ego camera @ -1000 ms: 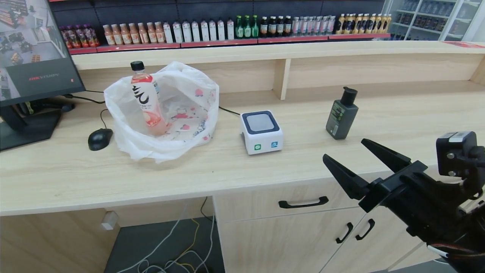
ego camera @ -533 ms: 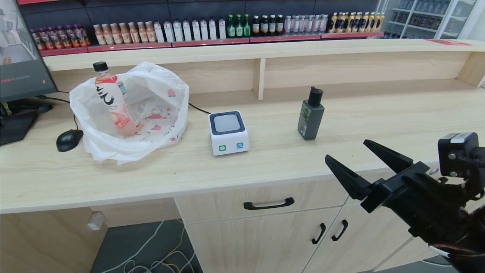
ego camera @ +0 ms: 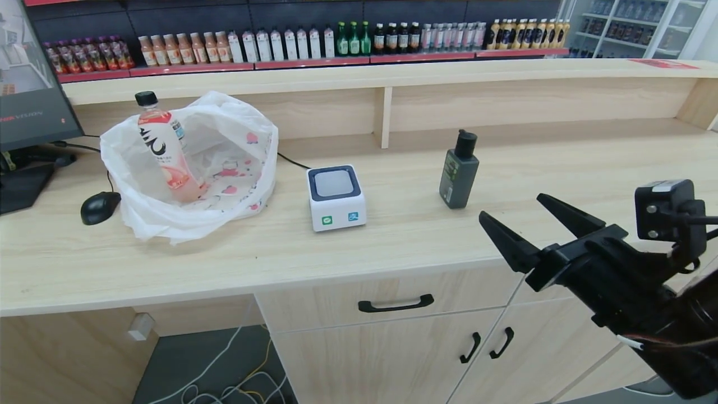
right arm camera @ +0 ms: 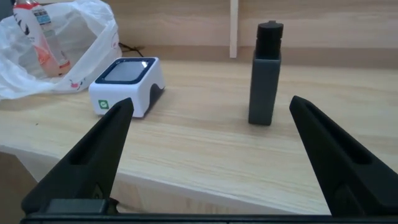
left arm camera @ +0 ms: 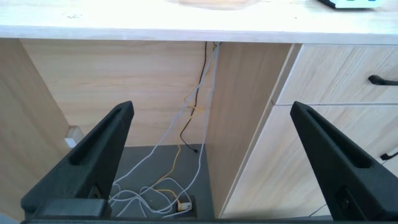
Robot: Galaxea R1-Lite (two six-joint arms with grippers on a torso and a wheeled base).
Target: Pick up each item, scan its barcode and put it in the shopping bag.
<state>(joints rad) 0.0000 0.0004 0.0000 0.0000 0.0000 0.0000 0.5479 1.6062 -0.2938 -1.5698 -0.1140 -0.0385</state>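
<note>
Your right gripper (ego camera: 511, 206), jaws wide and empty, hangs at the front edge of the pale wooden shop counter (ego camera: 392, 241), near the upright dark grey bottle (ego camera: 459, 171) standing right of the scanner (ego camera: 335, 196), so come in off-centre and one finger may topple that tall, narrow bottle, with drink shelves (ego camera: 336, 59) behind.

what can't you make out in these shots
Dark bottle: barcode; label print too small in the head view, the right wrist view faces a plain side.
Pink bottle: cap cut off by the right wrist view's edge.
Monitor: cut off by the head view's left edge.
Black cable: one end hidden behind the bag, head view.
</note>
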